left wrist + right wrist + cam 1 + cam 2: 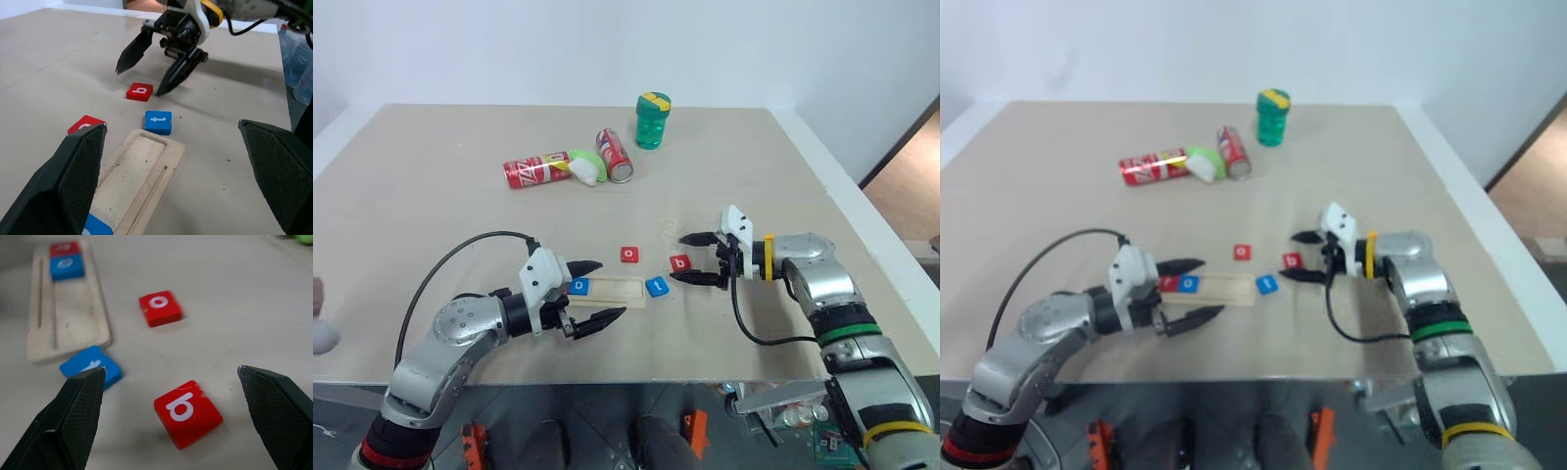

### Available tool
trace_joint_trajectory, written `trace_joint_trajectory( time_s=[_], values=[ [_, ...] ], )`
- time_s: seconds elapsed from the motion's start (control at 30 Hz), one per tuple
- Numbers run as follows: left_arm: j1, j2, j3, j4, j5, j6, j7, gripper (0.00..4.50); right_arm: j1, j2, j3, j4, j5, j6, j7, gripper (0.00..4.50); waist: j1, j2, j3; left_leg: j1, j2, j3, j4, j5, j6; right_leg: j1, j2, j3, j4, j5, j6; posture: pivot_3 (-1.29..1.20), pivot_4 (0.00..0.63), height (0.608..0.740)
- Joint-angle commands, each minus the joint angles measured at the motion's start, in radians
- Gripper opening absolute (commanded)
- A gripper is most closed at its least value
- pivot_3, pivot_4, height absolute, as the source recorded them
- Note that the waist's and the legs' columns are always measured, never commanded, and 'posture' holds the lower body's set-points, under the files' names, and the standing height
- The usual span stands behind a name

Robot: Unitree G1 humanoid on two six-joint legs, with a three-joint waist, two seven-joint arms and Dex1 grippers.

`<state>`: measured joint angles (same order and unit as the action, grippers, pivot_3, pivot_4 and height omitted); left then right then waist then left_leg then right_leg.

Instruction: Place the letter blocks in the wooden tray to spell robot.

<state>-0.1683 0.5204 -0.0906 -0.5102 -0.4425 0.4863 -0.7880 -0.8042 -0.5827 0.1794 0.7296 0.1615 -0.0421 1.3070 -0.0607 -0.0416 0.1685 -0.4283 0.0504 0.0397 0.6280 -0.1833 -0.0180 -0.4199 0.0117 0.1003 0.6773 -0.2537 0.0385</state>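
The wooden tray [619,288] lies near the table's front. A red letter block [66,248] and a blue "o" block [66,265] sit in the tray end next to my left gripper [600,292]. That gripper is open and level, with a finger on each side of that end. A blue "t" block [657,286] lies just off the tray's other end. A red "o" block [629,255] lies on the table behind the tray. My right gripper [680,258] is open, pointing left, its fingers straddling the red "b" block [679,262], which rests flat on the table.
Two red soda cans [536,172] [615,155] lie at the back with a white and green object [585,166] between them. A green jar [653,120] stands behind them. The table's right edge [862,225] runs close to my right arm.
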Motion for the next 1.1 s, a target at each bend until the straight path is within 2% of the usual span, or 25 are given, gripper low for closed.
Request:
trace_joint_trajectory(
  time_s=[0.03,0.2,0.23,0.47,0.7,0.83,0.97,1.1],
  values=[
    [0.007,0.003,0.016,-0.043,-0.013,-0.002,0.02,4.5,-0.067,0.011,0.006,0.175,-0.058,-0.162,0.042,4.46,0.0,0.0,0.0,0.0,0.0,0.0,0.0,0.0,0.0,0.0,0.0,0.0,0.0,0.0,0.0,0.0,0.15,0.74],
    [0.022,0.011,0.025,-0.059,-0.019,0.009,0.034,4.5,-0.093,0.022,0.016,0.321,-0.11,-0.214,0.044,4.46,0.0,0.0,0.0,0.001,-0.001,0.0,0.001,0.0,0.0,0.001,-0.001,0.0,0.0,0.003,-0.004,0.0,0.15,0.74],
    [0.024,0.013,0.026,-0.061,-0.021,0.011,0.037,4.5,-0.095,0.024,0.014,0.345,-0.117,-0.229,0.042,3.95,0.001,0.0,0.0,0.002,-0.001,-0.001,0.001,0.0,0.0,0.003,-0.001,-0.001,0.0,0.002,-0.004,0.0,0.15,0.74],
    [0.029,0.021,0.03,-0.069,-0.026,0.017,0.045,4.5,-0.082,0.032,-0.022,0.365,-0.097,-0.186,0.056,1.69,0.001,0.0,0.0,0.013,0.0,-0.001,0.006,0.0,0.0,0.015,-0.001,-0.001,0.0,-0.001,-0.004,0.0,0.15,0.74],
    [0.026,0.025,0.026,-0.061,-0.025,0.011,0.043,4.5,0.0,0.036,-0.052,0.223,-0.096,-0.062,-0.032,1.69,0.001,-0.001,0.0,0.014,-0.001,0.0,0.007,0.002,0.0,0.016,-0.002,0.001,0.0,0.0,-0.004,0.0,0.15,0.74],
    [0.031,0.005,0.068,-0.03,-0.009,0.009,0.102,4.5,-0.039,0.04,-0.094,0.137,-0.078,-0.046,-0.105,1.69,0.0,-0.001,0.0,0.014,0.0,0.0,0.007,0.002,0.0,0.015,-0.001,0.001,0.0,0.001,-0.004,0.0,0.15,0.74],
    [0.084,-0.001,0.146,-0.021,-0.014,0.013,0.158,4.5,-0.089,0.069,-0.096,-0.029,-0.045,0.038,-0.122,1.69,0.0,0.0,0.001,0.014,0.0,0.0,0.007,0.002,0.0,0.014,-0.001,0.002,0.0,0.002,-0.004,0.0,0.15,0.74],
    [0.163,0.0,0.176,-0.023,0.01,-0.018,0.175,4.5,-0.024,0.122,-0.013,-0.299,-0.03,0.154,-0.1,1.69,-0.01,0.001,0.001,0.013,0.0,0.0,0.006,0.002,0.0,0.012,-0.001,0.003,0.001,0.002,-0.003,0.0,0.15,0.74]
  ],
)
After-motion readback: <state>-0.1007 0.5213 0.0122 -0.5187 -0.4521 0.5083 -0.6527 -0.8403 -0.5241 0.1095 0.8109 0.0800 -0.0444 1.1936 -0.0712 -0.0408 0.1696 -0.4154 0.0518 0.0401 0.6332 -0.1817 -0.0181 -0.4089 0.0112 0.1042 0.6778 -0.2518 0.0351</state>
